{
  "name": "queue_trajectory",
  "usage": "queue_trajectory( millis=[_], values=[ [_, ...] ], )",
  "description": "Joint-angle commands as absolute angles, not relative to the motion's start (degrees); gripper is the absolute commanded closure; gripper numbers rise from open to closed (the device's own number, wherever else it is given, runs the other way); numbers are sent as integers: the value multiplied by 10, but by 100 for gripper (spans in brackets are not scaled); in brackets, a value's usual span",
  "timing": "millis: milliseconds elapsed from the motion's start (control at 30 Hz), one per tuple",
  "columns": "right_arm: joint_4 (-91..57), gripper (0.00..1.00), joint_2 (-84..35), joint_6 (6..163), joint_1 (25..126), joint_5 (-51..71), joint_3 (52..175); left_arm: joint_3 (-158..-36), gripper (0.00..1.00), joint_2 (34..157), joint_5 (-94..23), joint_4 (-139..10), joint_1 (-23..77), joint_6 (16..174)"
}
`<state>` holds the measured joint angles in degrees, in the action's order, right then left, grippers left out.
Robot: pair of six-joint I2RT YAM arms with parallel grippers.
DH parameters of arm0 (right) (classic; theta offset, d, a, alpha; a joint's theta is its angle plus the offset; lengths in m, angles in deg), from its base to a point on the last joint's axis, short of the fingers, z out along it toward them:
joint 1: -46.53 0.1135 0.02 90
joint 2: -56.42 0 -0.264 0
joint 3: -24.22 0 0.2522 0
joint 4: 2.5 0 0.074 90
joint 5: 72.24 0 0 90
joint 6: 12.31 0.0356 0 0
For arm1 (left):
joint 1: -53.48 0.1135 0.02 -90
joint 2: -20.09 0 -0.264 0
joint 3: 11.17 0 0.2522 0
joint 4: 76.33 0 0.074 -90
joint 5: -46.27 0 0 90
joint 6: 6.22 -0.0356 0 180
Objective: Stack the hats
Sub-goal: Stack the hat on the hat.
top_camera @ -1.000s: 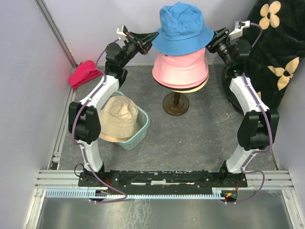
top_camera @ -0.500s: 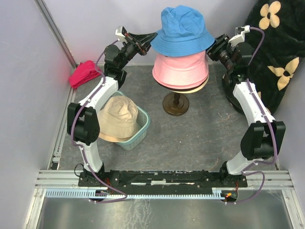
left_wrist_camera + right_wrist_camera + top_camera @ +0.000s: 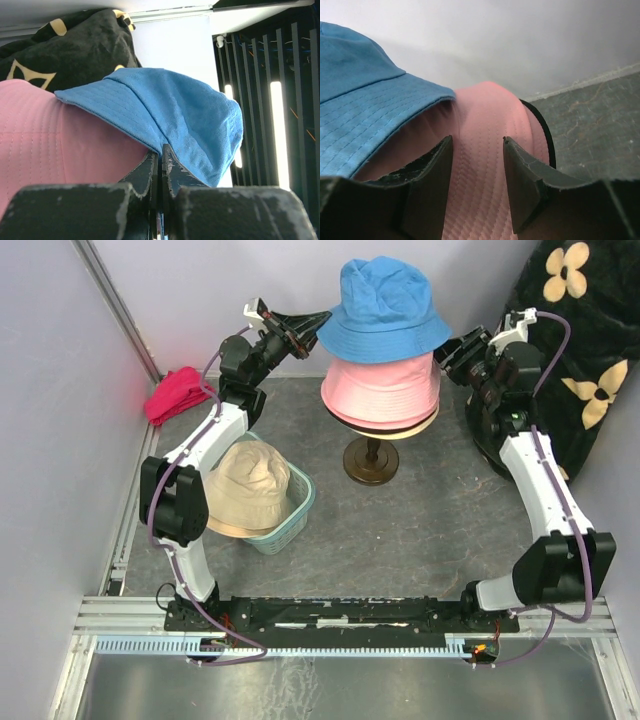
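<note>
Four hats on show, three of them piled over the dark stand (image 3: 370,462) at the far middle of the bench (image 3: 400,530). Uppermost, the blue hat (image 3: 385,302): sits tilted on the pink hat (image 3: 380,390), brim flaring out past it on both sides. Beneath the pink brim, a thin dark edge of the black hat (image 3: 546,137), then a cream rim, hat or head impossible to tell. Left fingers (image 3: 170,162): closed flat on the left edge of the blue brim, pinching the cloth between them. Right fingers (image 3: 442,155): spread apart, empty, poised just beside the right flank of the pink crown and under the blue brim; contact with either impossible to tell. Fourth, the beige hat (image 3: 250,485): lies crown up in a pale green basket (image 3: 300,502) at the near left, well apart from the pile. Far left, against the wall, a red cloth (image 3: 178,395); far right, a black drape (image 3: 580,340) with cream flowers.
</note>
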<state>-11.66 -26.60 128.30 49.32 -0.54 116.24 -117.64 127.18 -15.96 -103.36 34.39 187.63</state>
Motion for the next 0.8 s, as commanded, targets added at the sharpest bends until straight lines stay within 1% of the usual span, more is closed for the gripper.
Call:
queue_trajectory(
  millis=[0,200,367,567,767],
  values=[
    [-180,48,-188,1280,495,37,1147,-1183,97,1234,-141,-1059,341,1886],
    [-172,46,-132,1400,477,68,1127,-1186,97,1233,-139,-1057,341,1881],
    [-204,45,-138,1414,469,77,1154,-1192,97,1238,-138,-1053,338,1880],
    [-218,45,-95,1465,460,100,1112,-1194,97,1236,-137,-1052,338,1879],
    [-111,44,-71,1601,453,86,1056,-1192,97,1235,-135,-1053,338,1879]
  ],
)
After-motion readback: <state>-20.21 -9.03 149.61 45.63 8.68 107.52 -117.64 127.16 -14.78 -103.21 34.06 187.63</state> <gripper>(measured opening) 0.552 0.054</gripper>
